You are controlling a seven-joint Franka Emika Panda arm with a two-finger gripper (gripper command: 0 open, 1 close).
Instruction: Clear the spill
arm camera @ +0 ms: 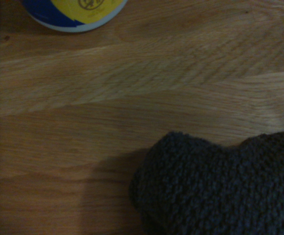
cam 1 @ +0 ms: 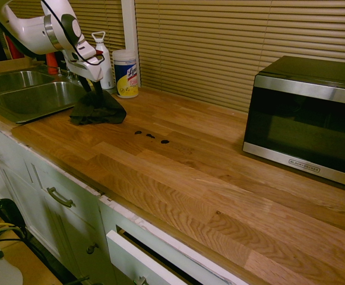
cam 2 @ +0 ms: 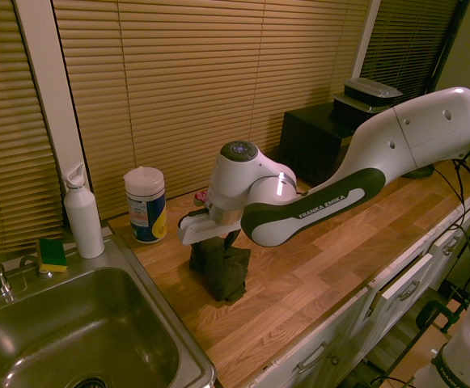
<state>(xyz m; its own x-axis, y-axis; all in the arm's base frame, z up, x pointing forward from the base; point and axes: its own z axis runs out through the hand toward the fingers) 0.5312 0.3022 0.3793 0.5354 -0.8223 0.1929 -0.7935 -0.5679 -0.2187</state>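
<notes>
Pincer (cam 1: 89, 85) poised over the dark cloth (cam 1: 98, 108), its fingers apart and clamped on nothing. The spill (cam 1: 150, 136), three small dark blotches, lies on the wooden counter (cam 1: 208, 178) beyond the cloth, well clear of the pincer.

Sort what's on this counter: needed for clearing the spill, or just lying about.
Needed: spill; dark cloth; pincer.

Lying about: wipes canister; white bottle; sponge; microwave; sink.

Dim warm yellow light, glare on sink (cam 1: 38, 98) steel; wrist view soft (cloth (arm camera: 220, 186) shadowed); wide-angle bowing at edges.
</notes>
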